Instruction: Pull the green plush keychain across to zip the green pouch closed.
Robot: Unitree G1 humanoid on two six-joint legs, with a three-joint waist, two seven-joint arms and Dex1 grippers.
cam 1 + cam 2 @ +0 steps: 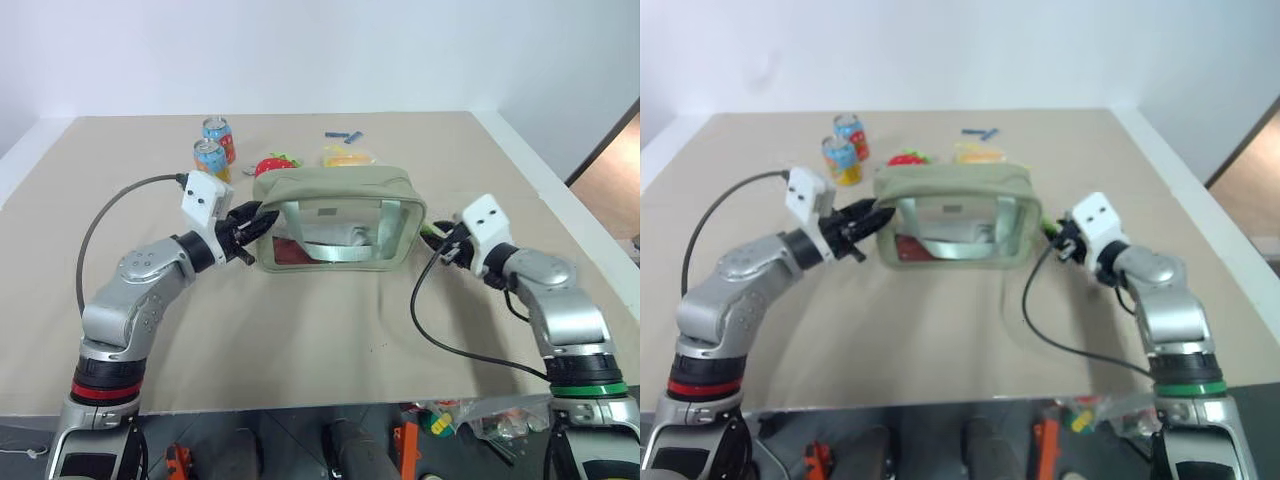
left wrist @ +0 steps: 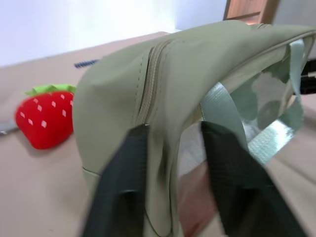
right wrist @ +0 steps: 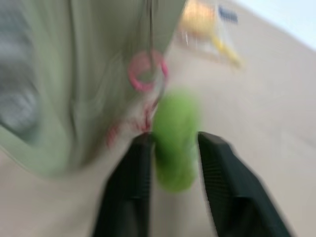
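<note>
On a beige table (image 1: 330, 330), the green pouch (image 1: 335, 195) is standing upright between the robot's two arms, its long axis running side to side across the view, its clear panel and pale strap (image 1: 340, 250) facing the robot and its zipper lying along the top. In the left wrist view that zipper (image 2: 150, 79) is looking closed at the left end.

The left gripper (image 1: 252, 222) is bracketing the pouch's left end, its two fingers (image 2: 123, 187) standing apart with the corner fabric between them, not pressed in. At the right end, the green plush keychain (image 3: 174, 140) is hanging from a pink ring (image 3: 146, 70), just off the pouch's end wall. The right gripper (image 3: 173, 163) is straddling the plush with its jaws parted; whether the pads are touching it cannot be told.

Judging from this, the zip appears at or near the end of its travel, with both grippers slack. If any length is left open, doing it well would mean clamping the left fingers firmly on the corner as an anchor, closing the right pads squarely on the plush, and drawing along the zipper's own line, not downward, so the slider is not jamming.

A red plush strawberry (image 2: 45, 116), two drink cans (image 1: 214, 145) and a yellow packet (image 1: 347, 156) are lying behind the pouch.
</note>
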